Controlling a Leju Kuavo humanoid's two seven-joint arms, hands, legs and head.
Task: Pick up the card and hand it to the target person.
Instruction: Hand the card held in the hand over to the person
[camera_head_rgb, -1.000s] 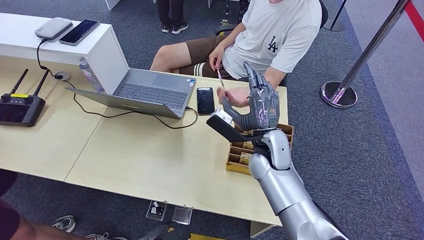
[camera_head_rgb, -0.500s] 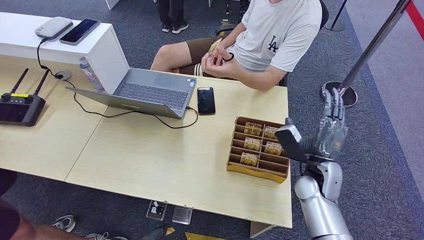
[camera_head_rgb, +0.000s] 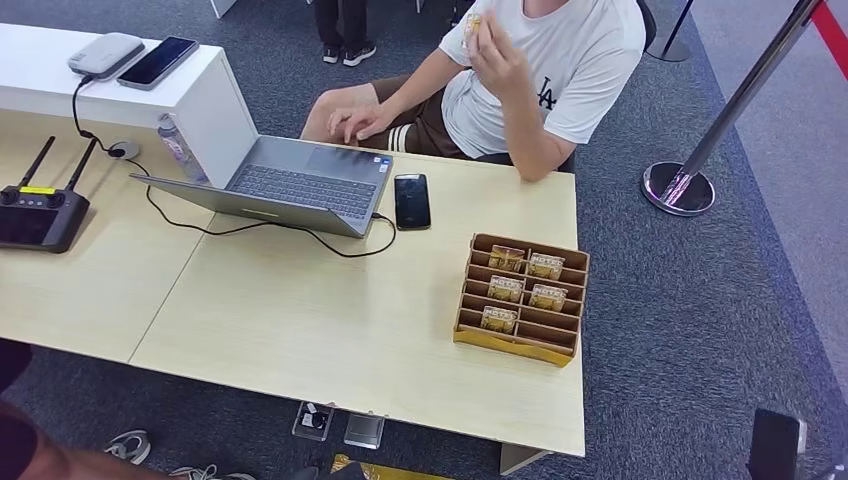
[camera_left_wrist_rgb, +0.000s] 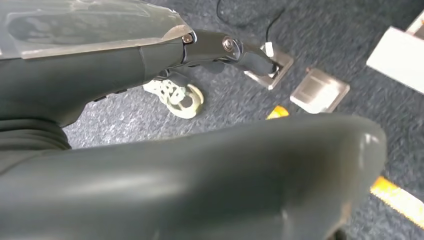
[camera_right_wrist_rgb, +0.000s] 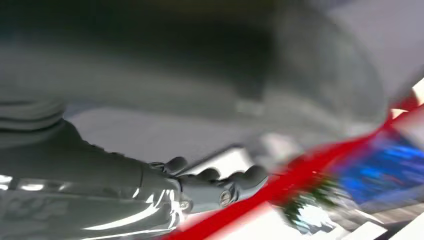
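Card (camera_head_rgb: 471, 22), small and pale yellow, pinched in the raised hand (camera_head_rgb: 492, 52) of the seated person (camera_head_rgb: 560, 70) behind the far edge of the table (camera_head_rgb: 300, 330), well above the tabletop and apart from both robot hands. Person's other hand (camera_head_rgb: 355, 122) resting on their leg, behind the open laptop (camera_head_rgb: 300, 185). Black phone (camera_head_rgb: 411, 200) lying flat just beside the laptop. Brown slotted box (camera_head_rgb: 522, 345) near the right end of the table, with several more cards (camera_head_rgb: 507, 258) standing upright in its compartments. Chrome stanchion (camera_head_rgb: 680, 185) on the carpet beyond the table's right end. Left hand (camera_left_wrist_rgb: 115, 70) hanging low over grey carpet (camera_left_wrist_rgb: 125, 120), fingers (camera_left_wrist_rgb: 235, 50) stretched out straight, thumb (camera_left_wrist_rgb: 225, 175) wide apart from them, nothing held. Beneath it a pale shoe (camera_left_wrist_rgb: 177, 97) and two square metal floor plates (camera_left_wrist_rgb: 320, 90). Right hand (camera_right_wrist_rgb: 125, 185) heavily blurred in its wrist view; fingers (camera_right_wrist_rgb: 220, 182) extended and only slightly bent at the tips, thumb apart, nothing between them as far as the blur allows. Red barrier band (camera_right_wrist_rgb: 300, 175) smeared behind those fingers.
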